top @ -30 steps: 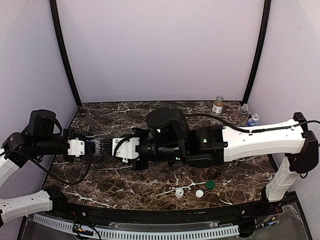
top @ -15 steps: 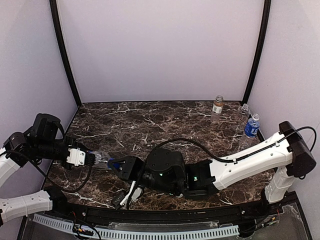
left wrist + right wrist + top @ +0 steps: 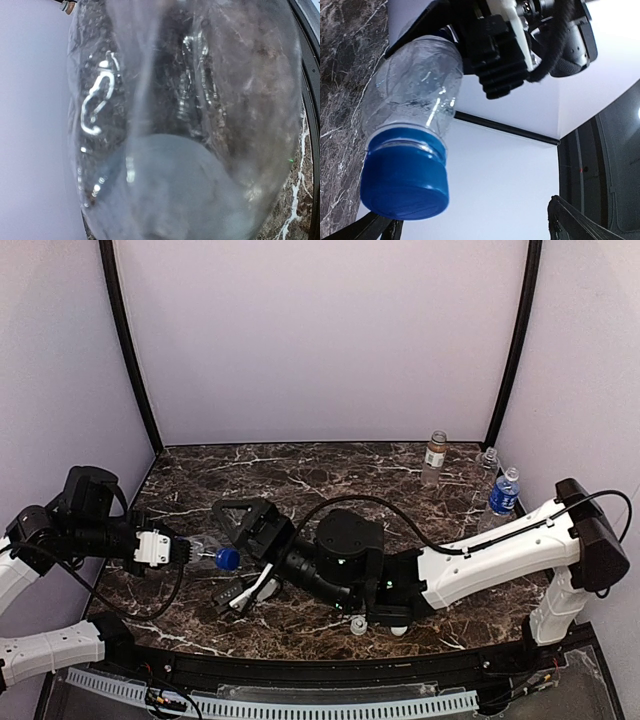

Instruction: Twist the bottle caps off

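My left gripper [image 3: 185,551] is shut on a plain clear bottle [image 3: 204,552], held level above the table's left side. Its blue cap [image 3: 227,559] points right and is still on the neck. My right gripper [image 3: 238,556] faces it, open wide, one finger above and one below the cap, touching nothing. In the right wrist view the blue cap [image 3: 405,186] sits between my open right fingers, close to the left one. The bottle [image 3: 165,125] fills the left wrist view and hides the left fingers.
Three uncapped bottles stand at the back right: a tan-labelled bottle [image 3: 435,452], a plain bottle [image 3: 489,458] and a blue-labelled bottle [image 3: 504,492]. Two loose white caps [image 3: 358,625] [image 3: 399,628] lie near the front edge, under the right arm.
The right gripper was part open at the bottle's cap, then turned at about the same height, with its jaws now wide open. The left gripper kept hold of the bottle.
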Controlling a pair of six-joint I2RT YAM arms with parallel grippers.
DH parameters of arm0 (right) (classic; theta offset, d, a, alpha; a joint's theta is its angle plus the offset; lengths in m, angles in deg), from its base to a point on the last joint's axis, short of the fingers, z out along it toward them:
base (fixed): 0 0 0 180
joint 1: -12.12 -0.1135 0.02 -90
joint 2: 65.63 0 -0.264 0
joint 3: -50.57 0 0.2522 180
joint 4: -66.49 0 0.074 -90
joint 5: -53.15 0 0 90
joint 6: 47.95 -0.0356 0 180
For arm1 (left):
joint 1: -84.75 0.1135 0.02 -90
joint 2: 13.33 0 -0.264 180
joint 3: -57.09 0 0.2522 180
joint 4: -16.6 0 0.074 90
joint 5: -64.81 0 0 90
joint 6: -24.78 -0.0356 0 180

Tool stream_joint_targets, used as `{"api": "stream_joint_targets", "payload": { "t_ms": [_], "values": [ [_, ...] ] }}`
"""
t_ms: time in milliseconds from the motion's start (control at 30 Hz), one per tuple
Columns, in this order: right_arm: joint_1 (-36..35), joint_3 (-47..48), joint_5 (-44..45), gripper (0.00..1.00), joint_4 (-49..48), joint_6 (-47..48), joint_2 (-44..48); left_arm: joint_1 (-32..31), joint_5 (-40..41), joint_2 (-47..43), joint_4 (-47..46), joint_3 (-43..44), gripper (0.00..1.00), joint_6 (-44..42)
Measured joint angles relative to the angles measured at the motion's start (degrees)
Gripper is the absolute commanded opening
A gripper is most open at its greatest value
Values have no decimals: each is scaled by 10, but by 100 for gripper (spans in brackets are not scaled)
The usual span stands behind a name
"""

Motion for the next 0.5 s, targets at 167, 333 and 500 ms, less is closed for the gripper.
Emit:
{"api": "stream_joint_targets", "payload": {
  "t_ms": [167, 333, 500],
  "values": [
    [4, -5, 10, 99, -3, -85, 16, 0, 29, 0, -55, 0, 31, 41],
    [21, 35, -24, 99, 148, -322, 55, 0, 96, -2, -166, -9, 32, 72],
    [103, 77, -150, 97, 242, -668, 102, 0, 184, -4, -291, -41, 32, 58]
  ]
}}
